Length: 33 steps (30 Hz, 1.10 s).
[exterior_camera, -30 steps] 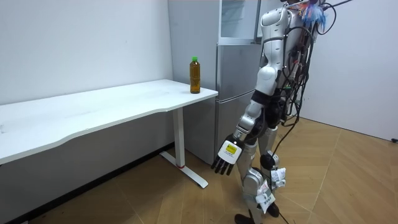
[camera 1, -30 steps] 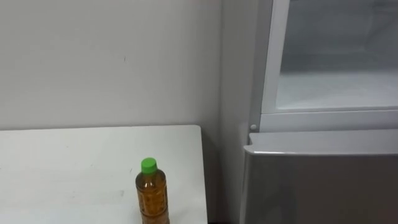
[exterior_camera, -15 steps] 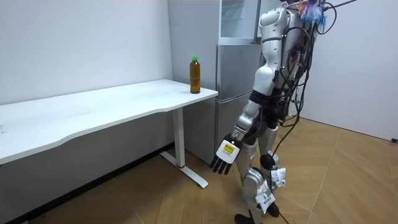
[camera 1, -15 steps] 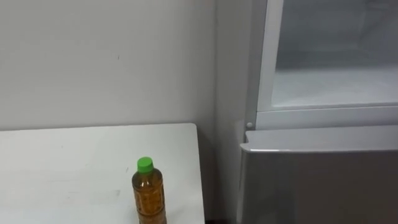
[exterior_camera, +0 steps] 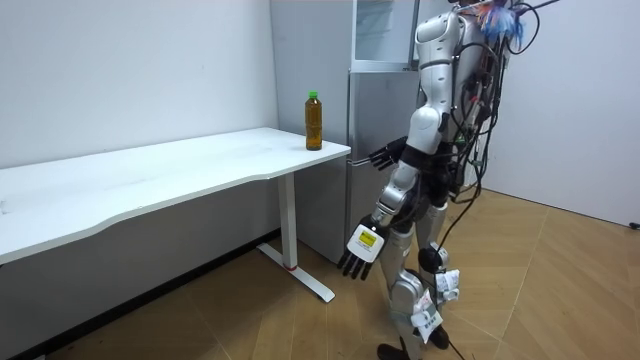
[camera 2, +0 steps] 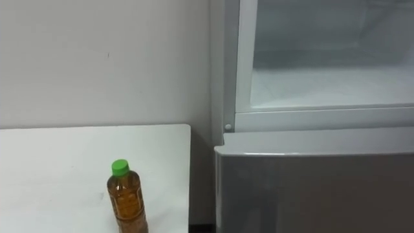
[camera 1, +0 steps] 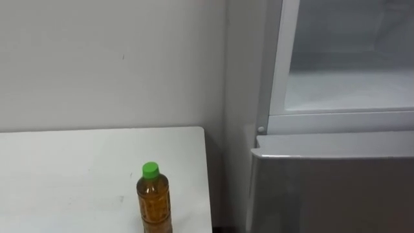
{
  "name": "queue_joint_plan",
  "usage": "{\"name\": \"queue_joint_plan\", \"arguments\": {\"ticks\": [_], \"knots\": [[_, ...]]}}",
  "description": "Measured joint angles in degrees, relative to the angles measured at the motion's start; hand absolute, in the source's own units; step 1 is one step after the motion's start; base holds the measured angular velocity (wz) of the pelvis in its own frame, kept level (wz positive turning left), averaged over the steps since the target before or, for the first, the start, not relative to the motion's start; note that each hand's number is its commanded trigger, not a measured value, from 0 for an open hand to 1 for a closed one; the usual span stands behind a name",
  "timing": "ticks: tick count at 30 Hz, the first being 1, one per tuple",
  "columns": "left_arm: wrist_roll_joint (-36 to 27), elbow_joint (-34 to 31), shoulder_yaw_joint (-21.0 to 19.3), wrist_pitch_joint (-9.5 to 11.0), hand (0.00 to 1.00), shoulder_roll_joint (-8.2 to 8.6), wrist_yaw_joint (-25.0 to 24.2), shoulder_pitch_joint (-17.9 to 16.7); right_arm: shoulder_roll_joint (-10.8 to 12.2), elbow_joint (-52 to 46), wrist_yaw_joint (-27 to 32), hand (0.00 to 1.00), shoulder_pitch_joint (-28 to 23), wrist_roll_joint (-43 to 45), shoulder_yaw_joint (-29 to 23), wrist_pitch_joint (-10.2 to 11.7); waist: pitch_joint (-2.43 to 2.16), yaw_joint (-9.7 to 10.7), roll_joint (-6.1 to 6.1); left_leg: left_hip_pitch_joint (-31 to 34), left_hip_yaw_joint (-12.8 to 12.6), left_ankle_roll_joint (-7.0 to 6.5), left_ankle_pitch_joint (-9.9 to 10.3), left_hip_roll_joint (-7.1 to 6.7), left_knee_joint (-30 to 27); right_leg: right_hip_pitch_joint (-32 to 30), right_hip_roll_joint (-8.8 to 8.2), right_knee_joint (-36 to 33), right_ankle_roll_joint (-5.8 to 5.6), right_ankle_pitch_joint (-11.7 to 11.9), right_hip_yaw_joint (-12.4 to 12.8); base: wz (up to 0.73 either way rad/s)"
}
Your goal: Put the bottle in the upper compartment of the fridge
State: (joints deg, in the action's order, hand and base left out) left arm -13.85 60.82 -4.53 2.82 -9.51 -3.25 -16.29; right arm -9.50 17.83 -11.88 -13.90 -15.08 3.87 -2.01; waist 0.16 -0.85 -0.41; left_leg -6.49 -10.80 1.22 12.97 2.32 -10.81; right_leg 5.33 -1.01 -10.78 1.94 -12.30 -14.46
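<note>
The bottle (camera 1: 155, 206) of amber liquid, with its green cap (camera 1: 151, 170) on, stands upright on the white table (camera 1: 65, 168). It is close to the corner nearest the fridge (exterior_camera: 375, 110), and neither hand touches it. Across a narrow gap, the fridge's upper compartment (camera 1: 352, 90) looks open, showing a pale interior above the closed grey lower door (camera 1: 330, 194).

In the room view the robot stands just in front of the fridge, turned toward the table corner. Its right hand (exterior_camera: 381, 157) — judged so by the body — is held out at waist height, fingers spread and empty, short of the table edge. The left hand (exterior_camera: 360, 255) hangs low by the leg with its fingers loose, holding nothing.

The grasp is not yet begun. The main risk comes from the bottle's shape and position: it is tall, narrow and near the edge, so spread fingers striking it before they close would tip it or send it off the table. Once lifted, it could catch the compartment's frame — the opening sits well above the tabletop.
</note>
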Motion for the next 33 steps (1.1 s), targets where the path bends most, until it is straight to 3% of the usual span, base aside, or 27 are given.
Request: {"name": "queue_joint_plan", "arguments": {"ticks": [6,9,20,25,31,33], "knots": [[-0.16,0.22,0.47,0.13,0.00,-0.29,-0.16,0.07,-2.23,-7.47,-0.26,0.00,-1.35,-0.44,0.42,-4.35,0.14,-1.37,-0.01,-0.04,-0.74,-0.02,-0.01,0.11,0.13,-0.38,0.02,-0.46,0.11,0.25,0.49,-0.07],[-0.32,1.29,0.47,0.26,0.00,-0.26,-0.04,0.44,-2.96,-9.46,-0.26,0.00,-1.37,-0.44,0.83,-4.74,0.43,-1.58,0.08,-0.07,-0.91,-0.03,-0.02,0.14,0.13,-0.70,0.01,-1.06,0.12,0.26,0.95,-0.06],[-0.99,1.44,0.36,0.44,0.00,-0.15,-0.58,0.52,-4.84,-15.38,-0.86,0.00,-1.37,-0.14,1.15,-6.89,0.50,-2.84,-0.06,0.15,-1.53,-0.27,-0.17,0.13,0.12,-2.20,-0.10,-2.08,0.24,0.32,1.76,-0.04],[-0.70,1.10,0.49,0.44,0.00,-0.17,-0.79,0.56,-6.91,-18.05,-2.09,0.00,-1.34,-0.14,1.14,-7.44,0.50,-2.89,-0.09,1.06,-1.46,-0.51,-0.54,-0.05,0.07,-2.64,-0.41,-3.02,0.29,0.35,1.57,0.01],[-0.67,1.04,1.45,0.73,0.00,-0.91,-0.77,1.07,-8.67,-21.19,-2.37,0.00,-1.07,-0.31,1.14,-8.73,0.69,-3.49,-0.84,1.43,-1.43,-0.67,-0.80,-0.17,0.03,-3.28,-0.69,-3.42,0.29,0.35,1.24,0.00],[-0.65,0.87,1.44,1.52,0.00,-1.59,-0.77,1.08,-9.24,-21.58,-2.62,0.00,-0.59,-0.31,1.14,-9.09,0.88,-3.81,-1.79,1.80,-1.40,-0.71,-0.97,-0.17,-0.16,-3.46,-0.83,-3.77,0.29,0.35,0.90,0.07]]}}
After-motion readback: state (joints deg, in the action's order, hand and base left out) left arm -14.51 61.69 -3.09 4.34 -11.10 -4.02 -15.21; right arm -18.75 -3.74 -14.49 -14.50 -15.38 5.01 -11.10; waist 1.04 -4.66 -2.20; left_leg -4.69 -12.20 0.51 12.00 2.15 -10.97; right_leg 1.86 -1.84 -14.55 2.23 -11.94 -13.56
